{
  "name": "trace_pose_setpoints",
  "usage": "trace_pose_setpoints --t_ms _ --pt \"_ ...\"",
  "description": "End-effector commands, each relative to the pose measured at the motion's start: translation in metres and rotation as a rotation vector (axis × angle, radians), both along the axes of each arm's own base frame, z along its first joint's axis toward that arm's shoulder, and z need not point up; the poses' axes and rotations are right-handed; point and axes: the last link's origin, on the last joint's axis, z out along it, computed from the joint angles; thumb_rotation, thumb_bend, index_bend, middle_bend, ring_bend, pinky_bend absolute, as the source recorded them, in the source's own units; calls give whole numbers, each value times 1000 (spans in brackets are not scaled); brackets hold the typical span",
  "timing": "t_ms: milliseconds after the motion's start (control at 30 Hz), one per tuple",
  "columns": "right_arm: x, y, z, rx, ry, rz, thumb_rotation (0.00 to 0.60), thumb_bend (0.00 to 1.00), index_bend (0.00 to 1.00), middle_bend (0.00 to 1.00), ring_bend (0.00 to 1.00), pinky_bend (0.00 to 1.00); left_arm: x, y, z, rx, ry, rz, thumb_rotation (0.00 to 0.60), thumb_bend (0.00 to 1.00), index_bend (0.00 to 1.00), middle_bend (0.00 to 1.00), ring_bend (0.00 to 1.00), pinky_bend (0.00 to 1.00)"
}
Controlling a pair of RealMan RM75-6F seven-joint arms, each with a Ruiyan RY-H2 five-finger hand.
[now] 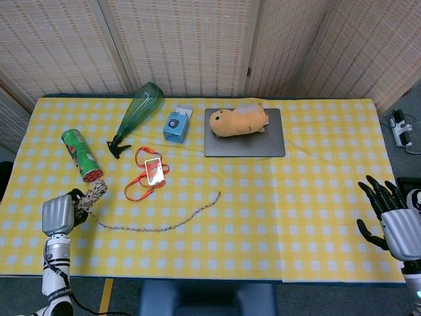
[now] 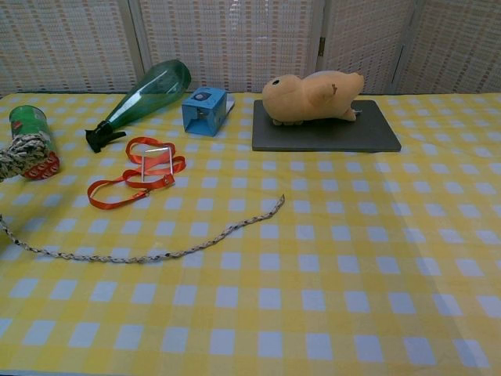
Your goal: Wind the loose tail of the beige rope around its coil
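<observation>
Yellow checked cloth covers the table (image 1: 316, 217). Near its far edge a grey board (image 1: 245, 141) carries an orange soft toy (image 1: 238, 121). Toward the far left corner a green bottle (image 1: 138, 112) lies on its side beside a small blue box (image 1: 177, 124). A green can (image 1: 81, 155) lies near the left edge, an orange strap (image 1: 146, 174) beside it. The left hand (image 1: 59, 214), at the near left corner, holds the beige rope coil (image 1: 92, 195) lifted off the cloth; the rope tail (image 1: 164, 224) trails right across the cloth. The right hand (image 1: 392, 220), by the right edge, has its fingers spread and holds nothing
</observation>
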Motion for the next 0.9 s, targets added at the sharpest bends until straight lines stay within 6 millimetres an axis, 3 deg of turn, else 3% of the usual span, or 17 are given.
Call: trace_pose_setpoints --t_ms 33,167,333,467,633,900 --pt "41 -24 -26 110 26 129 600 450 151 69 129 34 10 -1 2 -4 -2 -30 600 502 628 616 618 702" --pt "89 -58 -64 195 38 209 600 450 215 95 141 36 17 -4 2 -9 -7 -48 600 502 629 617 619 702" --pt "132 -92 -107 304 26 254 600 450 323 125 147 41 21 -4 0 -29 3 -58 600 502 628 616 618 702" --pt "162 -110 -138 355 29 286 600 450 347 135 147 45 24 -7 1 -27 -1 -64 600 502 628 617 617 702" --pt "184 -117 -164 382 68 319 600 449 393 147 146 46 24 -9 2 -22 -7 -64 600 502 628 616 616 702" --pt "196 -131 -213 427 173 304 600 450 456 157 145 46 20 -11 3 -23 -11 -52 600 501 626 617 614 702"
